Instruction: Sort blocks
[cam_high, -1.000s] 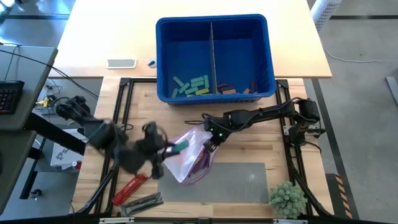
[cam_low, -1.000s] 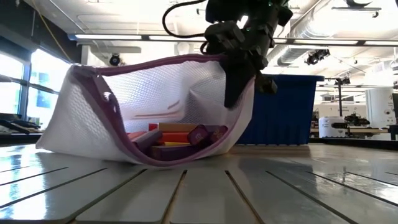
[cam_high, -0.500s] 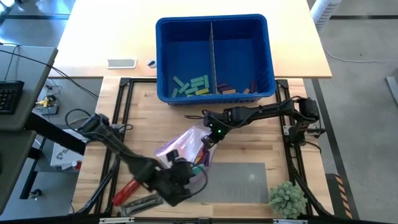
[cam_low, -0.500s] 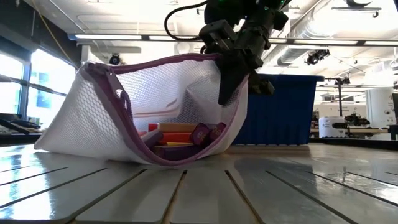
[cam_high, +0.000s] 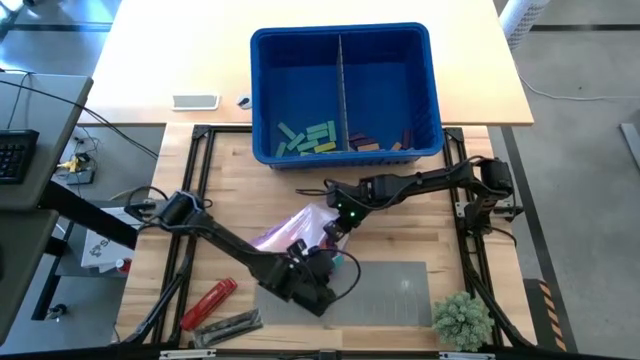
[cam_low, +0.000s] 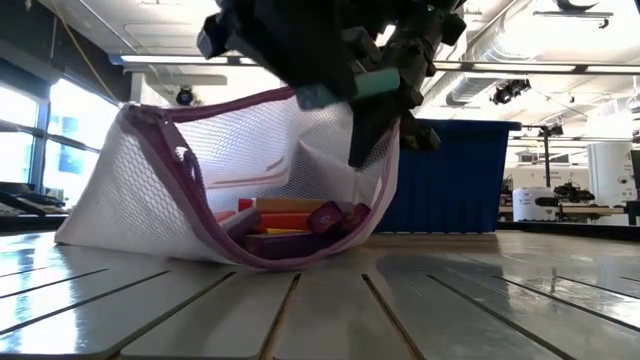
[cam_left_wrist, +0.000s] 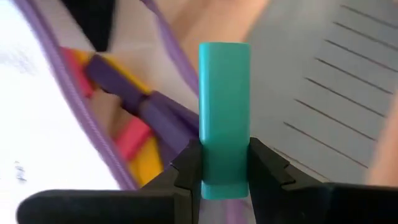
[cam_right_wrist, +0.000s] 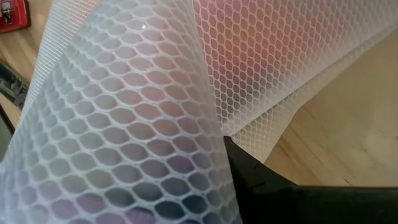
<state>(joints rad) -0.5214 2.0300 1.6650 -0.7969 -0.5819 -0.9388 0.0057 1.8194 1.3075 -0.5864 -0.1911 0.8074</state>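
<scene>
A white mesh bag (cam_low: 250, 180) with a purple zip rim lies on the wooden table, its mouth held up and open. Purple, orange, yellow and pink blocks (cam_low: 300, 225) lie inside it. My right gripper (cam_high: 335, 230) is shut on the bag's raised rim. My left gripper (cam_high: 336, 264) hovers at the bag's near right side, over the grey mat's (cam_high: 390, 290) edge, shut on a teal block (cam_left_wrist: 224, 106). The blue bin (cam_high: 262, 90) at the far side holds teal and lime blocks (cam_high: 307, 138) in its left compartment and purple and tan blocks (cam_high: 378, 145) in its right compartment. My left gripper pinches the teal block's two long sides near one end (cam_left_wrist: 224, 177) between its two fingers (cam_left_wrist: 186, 171). The block sticks out ahead along the fingers, which slant down. It is lifted clear of the table and the bag. My right gripper holds the bag's upper rim (cam_low: 385, 150), coming slanting down from the table's far right. Mesh drapes over its finger (cam_right_wrist: 261, 180), which hides the place of contact. The rim is lifted and the mouth gapes, while the bag's bottom (cam_low: 270, 255) rests on the table.
A red cylindrical tool (cam_high: 208, 303) and a dark tool (cam_high: 230, 325) lie near the table's near left edge. A small green plant (cam_high: 462, 318) stands at the near right. A black metal frame (cam_high: 200, 180) borders the wooden top.
My left gripper has swung from the bag's left side toward the table's near edge and then right, sinking and rolling, with the teal block still between its fingers. It now hangs at the bag's near right side. The bag stays held up, its mouth open.
</scene>
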